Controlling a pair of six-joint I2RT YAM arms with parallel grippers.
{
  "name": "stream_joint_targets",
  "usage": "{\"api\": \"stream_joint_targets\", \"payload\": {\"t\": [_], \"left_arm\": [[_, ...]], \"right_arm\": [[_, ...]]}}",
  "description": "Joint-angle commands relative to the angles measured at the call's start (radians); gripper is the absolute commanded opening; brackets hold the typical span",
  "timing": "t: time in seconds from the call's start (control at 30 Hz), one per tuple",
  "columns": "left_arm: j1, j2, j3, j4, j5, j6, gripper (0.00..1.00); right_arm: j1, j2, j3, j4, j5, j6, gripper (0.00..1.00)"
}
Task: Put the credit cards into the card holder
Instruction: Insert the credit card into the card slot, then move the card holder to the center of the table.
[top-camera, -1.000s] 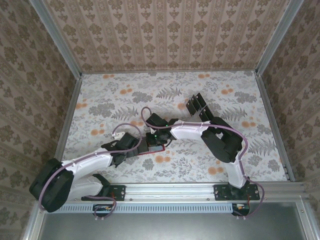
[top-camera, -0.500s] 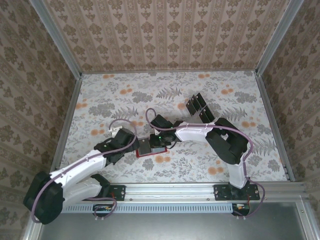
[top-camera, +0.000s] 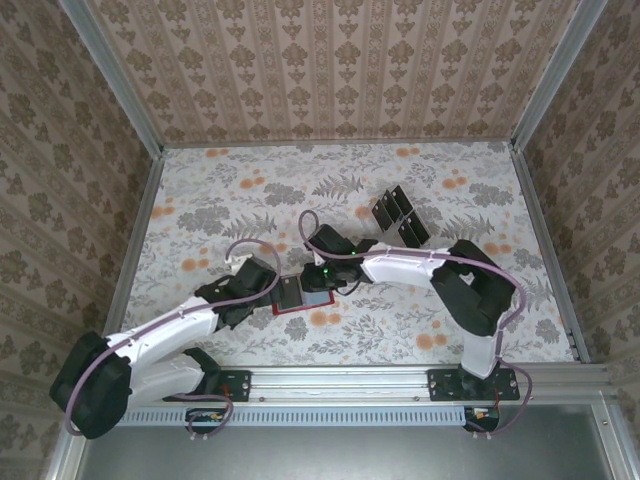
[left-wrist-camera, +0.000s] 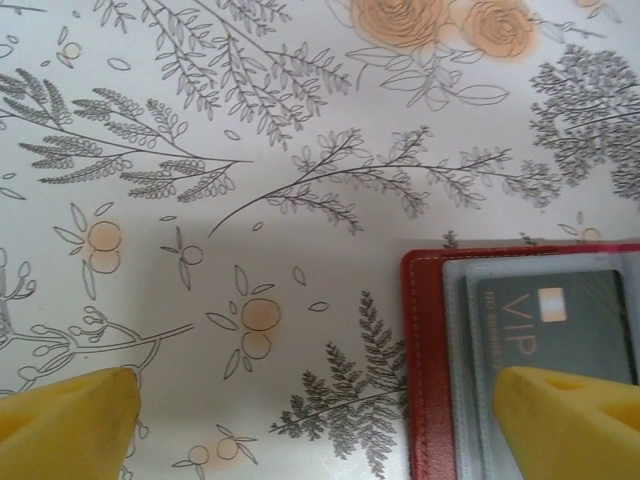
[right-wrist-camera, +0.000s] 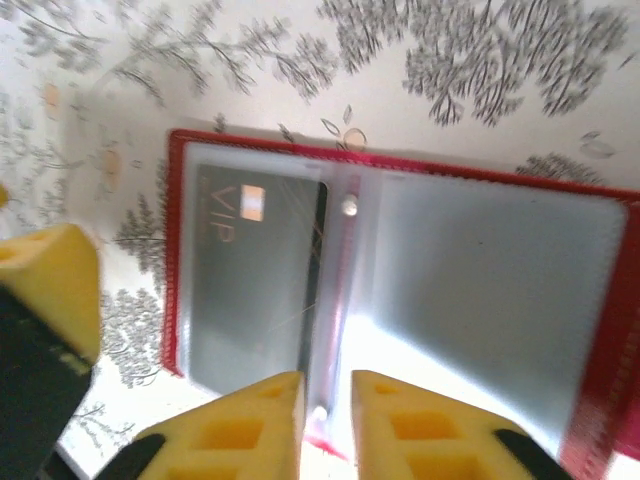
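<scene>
Your left tool (left-wrist-camera: 320, 420): yellow pads spread wide, gripping nothing, one pad over card holder (left-wrist-camera: 420, 350). Your right tool (right-wrist-camera: 325, 420): pads narrowly apart above holder's centre fold, nothing seen gripped. Red card holder lies open on floral worktop (left-wrist-camera: 200, 150). Black VIP credit card (right-wrist-camera: 250, 280) sits inside left clear pocket.

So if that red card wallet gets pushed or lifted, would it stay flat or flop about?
Probably floppy: the card holder lies opened flat along a riveted centre fold, so lifted by one side it would likely sag or fold. Its clear pockets look glossy, perhaps slippery. Thin and flat, it should slide rather than tip.
</scene>
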Motion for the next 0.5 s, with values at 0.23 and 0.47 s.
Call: {"api": "stream_joint_targets", "payload": {"t": [0.23,0.47], "left_arm": [[0.065,-0.019,-0.086,0.307,0.216,0.067,1.0],[0.073,0.049,-0.083,0.393,0.26,0.113,1.0]], "right_arm": [[-0.038,-0.126,-0.026,-0.217,0.257,-0.098,0.51],[-0.055,-0.047,-0.03,-0.174,0.246,-0.1,0.52]]}}
